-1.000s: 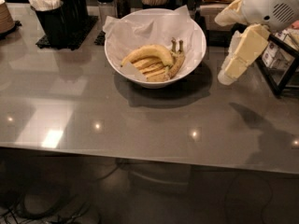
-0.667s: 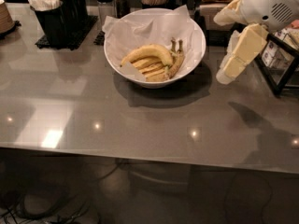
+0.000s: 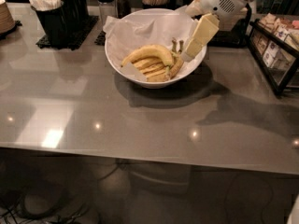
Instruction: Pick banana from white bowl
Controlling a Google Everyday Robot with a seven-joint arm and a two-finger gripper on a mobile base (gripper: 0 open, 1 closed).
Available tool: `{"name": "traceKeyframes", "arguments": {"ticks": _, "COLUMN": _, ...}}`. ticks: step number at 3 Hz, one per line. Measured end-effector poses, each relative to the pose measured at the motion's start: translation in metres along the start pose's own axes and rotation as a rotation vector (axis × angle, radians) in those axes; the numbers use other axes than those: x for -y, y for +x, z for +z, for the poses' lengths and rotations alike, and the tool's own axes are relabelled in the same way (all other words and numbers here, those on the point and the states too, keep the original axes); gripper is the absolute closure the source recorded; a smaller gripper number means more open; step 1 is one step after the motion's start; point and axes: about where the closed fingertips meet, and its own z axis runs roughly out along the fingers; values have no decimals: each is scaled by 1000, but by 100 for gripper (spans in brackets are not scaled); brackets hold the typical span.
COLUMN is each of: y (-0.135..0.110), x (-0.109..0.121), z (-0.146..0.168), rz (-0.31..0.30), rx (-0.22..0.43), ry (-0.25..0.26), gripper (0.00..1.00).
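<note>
One thick, strongly curved banana (image 3: 150, 53) lies on top of the pile in the white bowl (image 3: 140, 81), arching over several slimmer bananas (image 3: 152, 70) whose greenish-brown stems (image 3: 176, 45) stick up toward the bowl's right side. Crinkled white paper (image 3: 140, 28) lines the bowl and rises above its back rim. The bowl stands on a grey glossy countertop (image 3: 140, 125), toward the back. The gripper (image 3: 188, 55) reaches in from the upper right, slanting down over the bowl's right rim, its cream tip just beside the stems and apart from the thick banana. It is fully open, and nothing is seen in its grasp. A black holder (image 3: 58, 17) of white packets stands at back left, and a dark wire rack (image 3: 275, 55) of small packets at far right.
</note>
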Motion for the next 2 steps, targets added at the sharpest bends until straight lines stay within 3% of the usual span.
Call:
{"name": "traceKeyframes", "arguments": {"ticks": 1, "y": -1, "x": 1, "z": 1, "rz": -1, "rx": 1, "ry": -1, "gripper": 0}}
{"name": "traceKeyframes", "arguments": {"ticks": 2, "y": -21, "x": 3, "z": 26, "rz": -34, "rx": 31, "ry": -46, "gripper": 0}}
